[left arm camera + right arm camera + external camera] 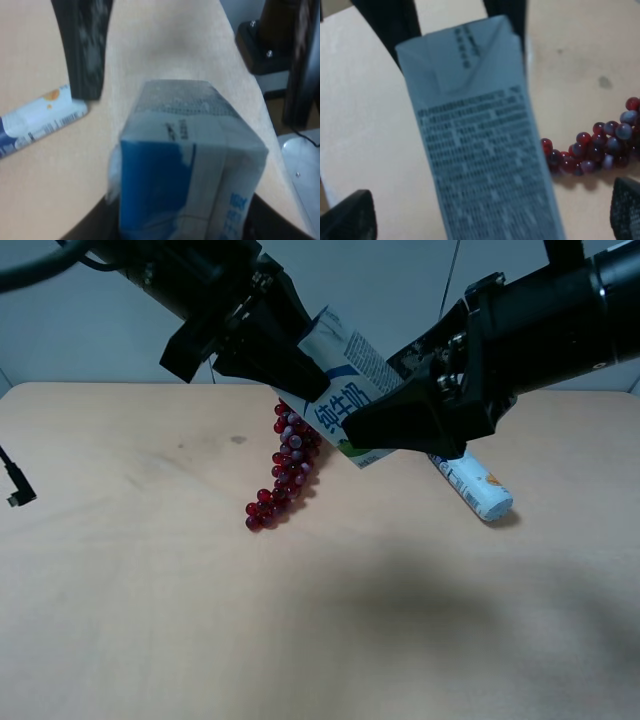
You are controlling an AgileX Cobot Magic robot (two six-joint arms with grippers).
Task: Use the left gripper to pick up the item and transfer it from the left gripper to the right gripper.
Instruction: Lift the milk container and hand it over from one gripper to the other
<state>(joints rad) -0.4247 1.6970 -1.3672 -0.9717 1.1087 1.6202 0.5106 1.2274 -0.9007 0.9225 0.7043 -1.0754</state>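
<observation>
My left gripper (316, 352) comes in from the upper left of the high view and is closed on the gable end of the milk carton (342, 408), one black finger on each side of the folded top. The carton hangs tilted in the upper middle of that view, clear of the table (150, 590), with its gable end up and to the left and its green-patched base down and to the right. My right gripper (372, 398) reaches in from the upper right, and its jaws are spread wide around the lower half of the carton. In the right wrist view its two fingertips (350, 215) sit far out at the bottom corners, with a gap between each of them and the carton's printed face, so it is not gripping. Below the carton, a red grape bunch (285, 465) lies on the table and trails toward the lower left. A white-and-blue tube (478, 488) lies to the right of centre, partly hidden under my right arm. A small black cable plug (17, 487) rests at the left edge.
</observation>
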